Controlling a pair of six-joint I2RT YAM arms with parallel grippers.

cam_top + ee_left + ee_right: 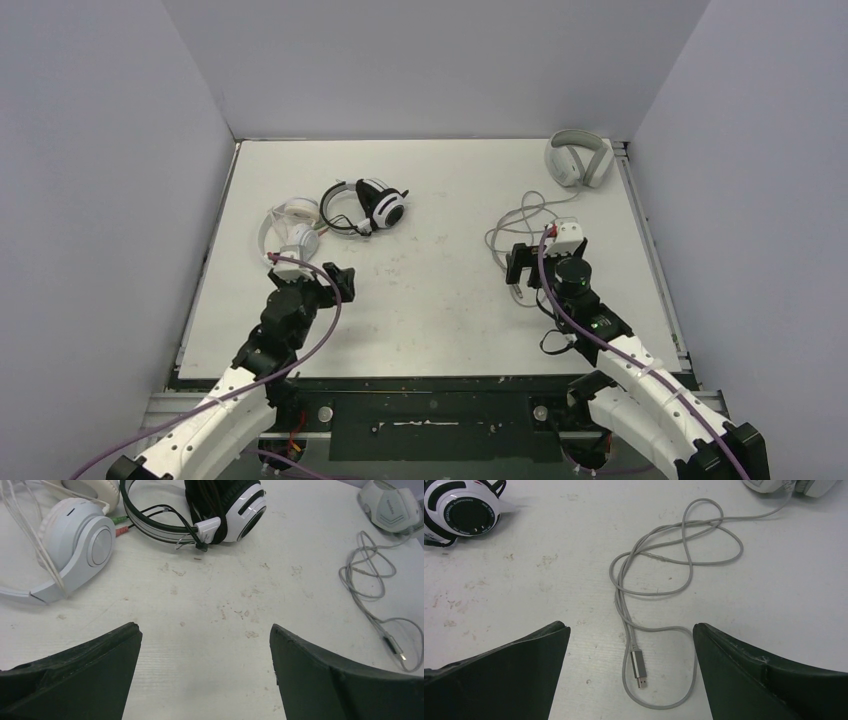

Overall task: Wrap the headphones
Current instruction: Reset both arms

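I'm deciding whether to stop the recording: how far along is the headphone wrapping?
Looks done: the black-and-white headset has its black cable bunched round an earcup, and the white pair seems to have its thin cable draped across a cup. In hand: nothing; the left gripper and right gripper are open and empty, the right above the USB plug. Left: the grey cable lies loose, if the grey pair counts.

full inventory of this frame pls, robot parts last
white headphones: 1, all white, thin white cable, far left of table
black-and-white headset: 1, black cable bunched on it, just right of the white pair
grey over-ear headphones: 1, light grey, far right corner
grey cable: 1, loose loops, ends in USB plug
table: 1, white, scuffed
left hand: 1, black, open, empty
right hand: 1, black, open, empty, over the plug
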